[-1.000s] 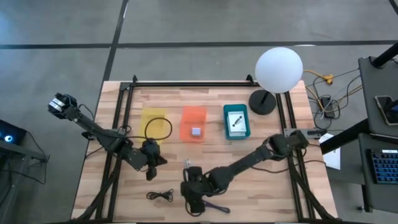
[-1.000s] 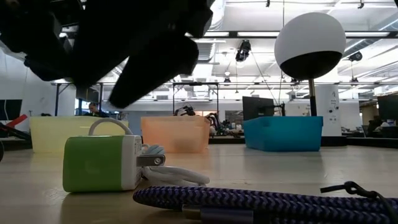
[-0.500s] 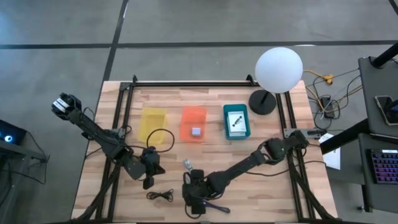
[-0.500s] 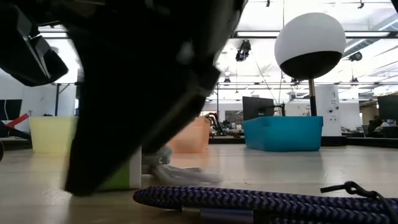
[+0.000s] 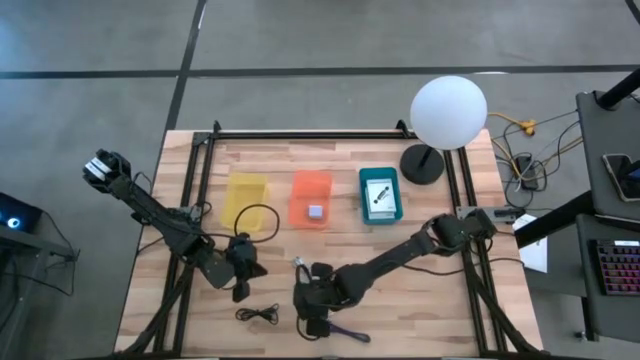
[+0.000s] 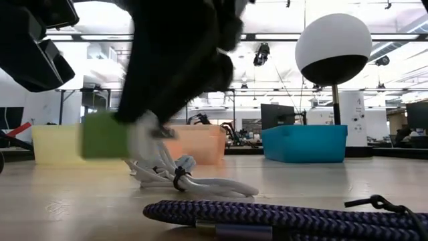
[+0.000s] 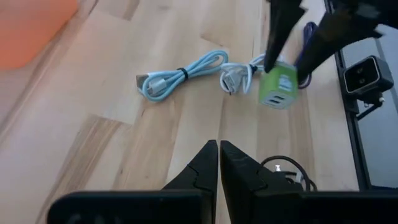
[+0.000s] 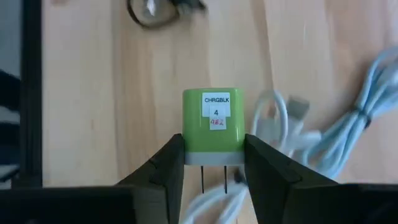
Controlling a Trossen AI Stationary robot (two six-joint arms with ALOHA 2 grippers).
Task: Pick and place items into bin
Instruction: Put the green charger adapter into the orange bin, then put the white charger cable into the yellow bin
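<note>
Right gripper (image 8: 214, 163) clenched on green charger block (image 8: 214, 126), lifted off the table near the purple cord, white cord (image 7: 180, 76) trailing. Left gripper (image 7: 219, 163) pressed shut, empty. Orange bin holding a lavender cube (image 5: 316, 212); teal bin (image 5: 381, 194) a white card.

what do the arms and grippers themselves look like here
Both arms are dark, nearly black, slim jointed links with bulkier wrists. The right gripper has two broad, matte black fingers with angular faces. The left gripper ends in two narrow black fingers tapering to points. White stripes show on the left arm.
</note>
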